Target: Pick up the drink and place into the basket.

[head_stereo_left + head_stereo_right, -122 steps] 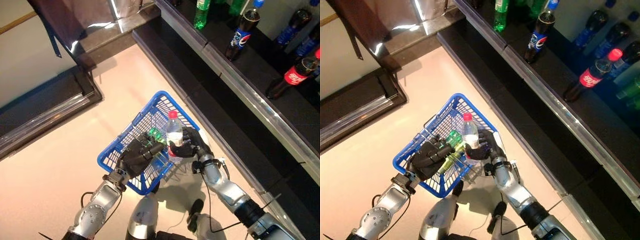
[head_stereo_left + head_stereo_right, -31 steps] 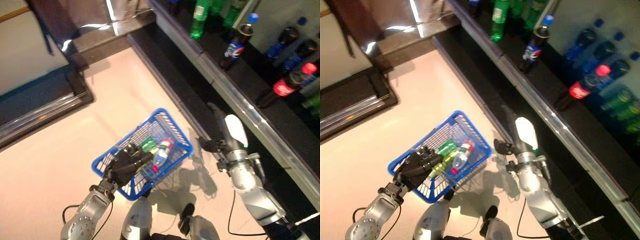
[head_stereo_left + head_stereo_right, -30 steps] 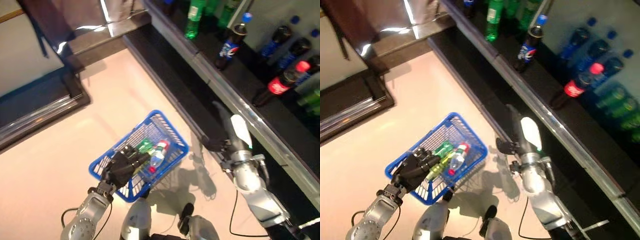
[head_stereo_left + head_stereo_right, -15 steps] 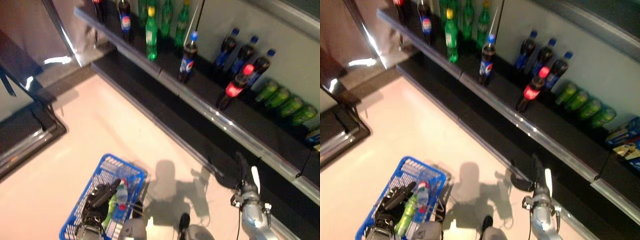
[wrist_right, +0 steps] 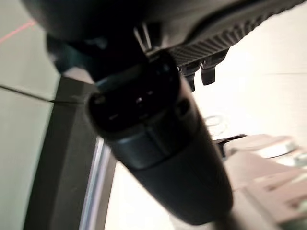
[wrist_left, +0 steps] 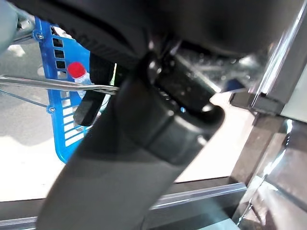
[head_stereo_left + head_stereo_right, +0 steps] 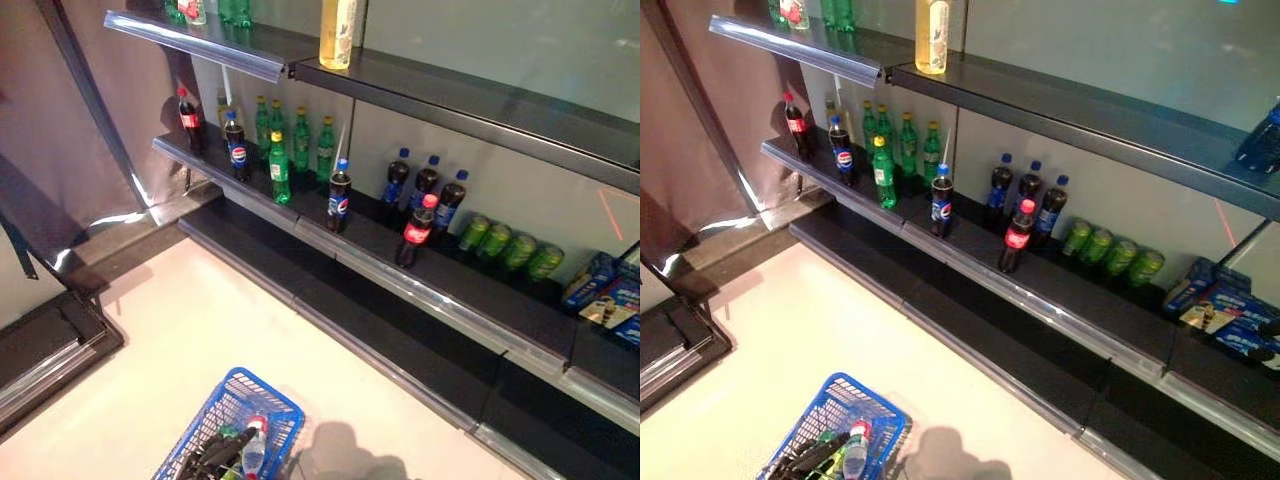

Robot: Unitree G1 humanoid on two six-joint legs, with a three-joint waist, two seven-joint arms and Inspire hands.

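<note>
The red-capped drink bottle lies in the blue basket, beside the left hand clasping its handle.

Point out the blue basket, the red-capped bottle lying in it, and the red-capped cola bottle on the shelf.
blue basket [image 7: 283, 412]: left eye view, far rim.
red-capped bottle [image 7: 254, 450]: left eye view, clear body below the cap.
cola bottle [image 7: 413, 236]: left eye view, red label.

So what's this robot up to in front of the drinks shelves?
It is collecting drinks into a blue basket hanging from its left hand, whose fingers curl round the metal handle. A clear bottle with a red cap already lies inside, next to a green bottle. The right hand holds nothing and shows only in its own wrist view. Ahead, the shelf is lined with cola bottles and green soda bottles.
</note>
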